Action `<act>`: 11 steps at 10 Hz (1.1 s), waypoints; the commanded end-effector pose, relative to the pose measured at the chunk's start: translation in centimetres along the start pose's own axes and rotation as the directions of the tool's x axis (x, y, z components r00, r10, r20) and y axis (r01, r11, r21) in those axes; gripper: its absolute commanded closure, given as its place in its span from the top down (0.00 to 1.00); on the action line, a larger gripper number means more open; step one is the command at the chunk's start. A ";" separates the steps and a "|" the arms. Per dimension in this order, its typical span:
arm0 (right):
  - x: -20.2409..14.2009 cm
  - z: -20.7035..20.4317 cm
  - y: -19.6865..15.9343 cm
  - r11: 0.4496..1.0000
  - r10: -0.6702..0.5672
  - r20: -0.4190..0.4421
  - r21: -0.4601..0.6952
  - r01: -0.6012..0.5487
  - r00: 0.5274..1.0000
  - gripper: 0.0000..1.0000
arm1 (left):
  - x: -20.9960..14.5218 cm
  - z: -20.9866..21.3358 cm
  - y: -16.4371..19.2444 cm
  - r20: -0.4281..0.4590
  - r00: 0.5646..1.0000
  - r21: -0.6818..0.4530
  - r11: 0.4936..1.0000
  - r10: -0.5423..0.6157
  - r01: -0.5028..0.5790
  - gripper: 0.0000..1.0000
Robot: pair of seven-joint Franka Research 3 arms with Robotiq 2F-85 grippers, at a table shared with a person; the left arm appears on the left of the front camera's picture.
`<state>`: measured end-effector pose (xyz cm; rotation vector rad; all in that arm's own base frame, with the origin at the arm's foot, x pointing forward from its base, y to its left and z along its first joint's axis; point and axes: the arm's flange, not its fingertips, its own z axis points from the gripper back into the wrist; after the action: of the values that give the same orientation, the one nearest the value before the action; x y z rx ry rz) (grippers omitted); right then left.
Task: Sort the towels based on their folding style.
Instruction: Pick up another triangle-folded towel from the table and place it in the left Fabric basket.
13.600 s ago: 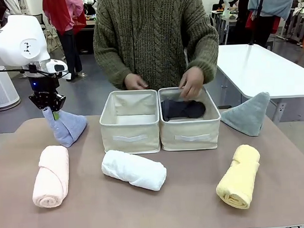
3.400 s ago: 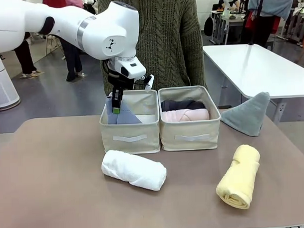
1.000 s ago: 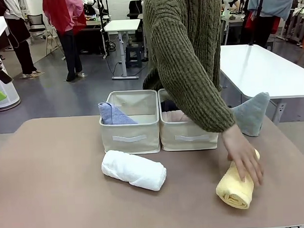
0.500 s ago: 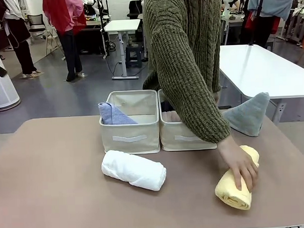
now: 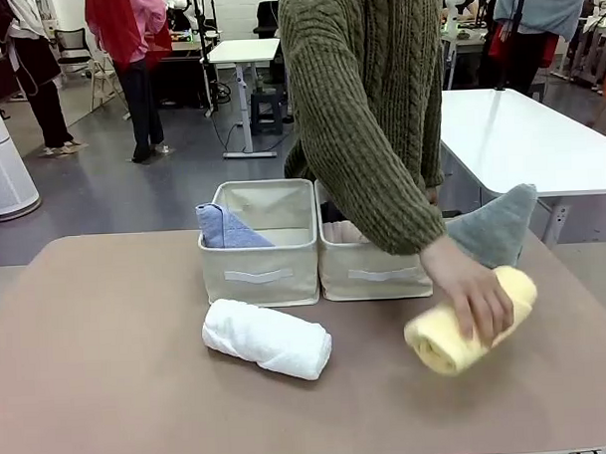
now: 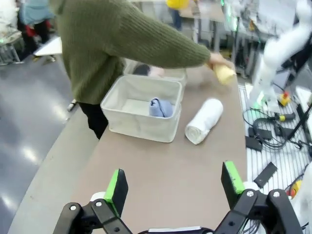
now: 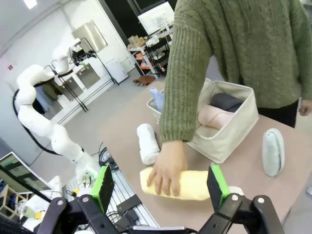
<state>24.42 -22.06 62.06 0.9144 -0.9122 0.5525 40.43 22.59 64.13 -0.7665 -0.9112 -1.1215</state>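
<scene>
**Fingers (image 6: 117,187) spread on both arms; yellow rolled towel (image 5: 471,321) under the person's hand (image 5: 472,296)**

On the left gripper (image 6: 174,183) and the right gripper (image 7: 159,186) the fingers are seen spread wide with nothing between them, and both are held well back from the tabletop (image 5: 109,373). The yellow rolled towel is found near the tabletop's right edge, clasped from above by the person's hand. Its long axis runs slantwise from the near edge toward the far right corner, where the grey-teal cone towel (image 5: 494,228) stands. In the right wrist view it lies ahead of the fingers, roughly parallel to the line joining them. The right arm is therefore judged the nearer of the two, though the hand is already upon the towel. The white rolled towel (image 5: 267,338) lies free near the middle of the tabletop, just in front of the left beige bin (image 5: 260,273), in which the light blue cone towel (image 5: 226,230) is held. A pink rolled towel (image 7: 214,117) and a dark grey rolled towel (image 7: 226,101) are seen in the right beige bin (image 5: 369,274).
</scene>
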 end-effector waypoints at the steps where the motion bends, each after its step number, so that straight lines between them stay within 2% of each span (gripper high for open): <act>1: 0.2 0.0 -0.1 1.000 0.016 0.023 0.015 -0.016 1.000 1.00 | -1.4 3.0 1.7 0.058 0.998 0.048 0.999 0.000 -0.003 1.00; 3: 0.2 0.0 -0.1 1.000 0.016 0.023 0.015 -0.016 1.000 1.00 | -3.8 5.3 0.7 0.128 0.992 0.056 0.998 -0.013 0.006 1.00; 8: 0.2 0.0 -0.1 1.000 0.016 0.023 0.015 -0.016 1.000 1.00 | -5.4 4.9 0.5 0.047 0.999 -0.031 1.000 0.000 0.001 1.00; 9: 0.2 0.0 -0.1 1.000 0.016 0.023 0.015 -0.016 1.000 1.00 | -4.9 5.1 0.3 0.101 0.995 0.017 1.000 0.011 -0.012 1.00; 11: 0.2 0.0 -0.1 1.000 0.016 0.023 0.015 -0.016 1.000 1.00 | -4.9 5.1 0.3 0.101 0.995 0.017 1.000 0.011 -0.012 1.00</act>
<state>24.43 -22.04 62.07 0.9142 -0.9120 0.5533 39.06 29.06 61.59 -0.8252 -0.9798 -1.0732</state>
